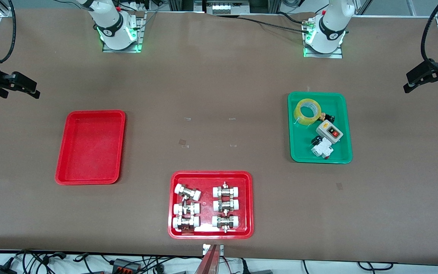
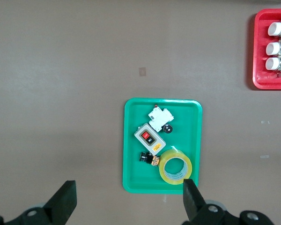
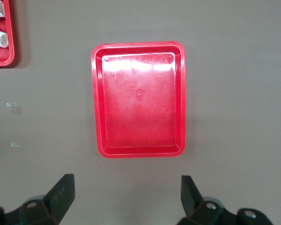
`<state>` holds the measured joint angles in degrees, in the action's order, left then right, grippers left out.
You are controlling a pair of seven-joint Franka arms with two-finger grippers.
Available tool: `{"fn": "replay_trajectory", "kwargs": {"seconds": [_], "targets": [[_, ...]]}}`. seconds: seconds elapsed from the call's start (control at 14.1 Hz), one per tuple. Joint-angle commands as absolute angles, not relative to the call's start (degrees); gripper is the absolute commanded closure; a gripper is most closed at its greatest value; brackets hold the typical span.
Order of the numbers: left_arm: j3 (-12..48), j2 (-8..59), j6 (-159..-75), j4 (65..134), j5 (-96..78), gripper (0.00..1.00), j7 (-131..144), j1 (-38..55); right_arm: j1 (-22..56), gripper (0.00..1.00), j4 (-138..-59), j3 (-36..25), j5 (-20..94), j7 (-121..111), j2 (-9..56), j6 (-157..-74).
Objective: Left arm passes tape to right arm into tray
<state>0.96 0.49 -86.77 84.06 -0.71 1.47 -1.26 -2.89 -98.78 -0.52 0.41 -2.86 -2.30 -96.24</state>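
Observation:
The yellow tape (image 1: 299, 113) lies flat in a corner of a green tray (image 1: 340, 154) toward the left arm's end of the table. In the left wrist view the tape (image 2: 165, 171) shows near one black fingertip (image 2: 189, 187). My left gripper (image 1: 424, 89) (image 2: 128, 183) hangs high over the table's edge, open and empty. The plain red tray (image 1: 89, 146) (image 3: 138, 103) sits empty toward the right arm's end. My right gripper (image 1: 19, 93) (image 3: 126, 178) hangs high over that end's edge, open and empty.
The green tray also holds a grey switch box (image 1: 329, 132), a white breaker (image 1: 322, 148) and small black parts. A second red tray (image 1: 211, 174) with several white-capped metal fittings sits near the front camera, between the other two trays.

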Motion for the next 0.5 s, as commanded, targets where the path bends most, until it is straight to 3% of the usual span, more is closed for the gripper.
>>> {"fn": "replay_trajectory", "kwargs": {"seconds": [0.0, 0.43], "targets": [[0.7, 1.4, -85.3, 82.0, -1.3, 0.00, 0.9, -1.3, -2.9, 0.00, -99.1, -0.4, 0.0, -3.5, -3.2, -95.5], [0.8, 1.4, -85.2, 83.0, -1.8, 0.00, 0.4, -2.4, -3.0, 0.00, -99.0, -0.4, 0.0, -3.4, -3.3, -95.6]]}}
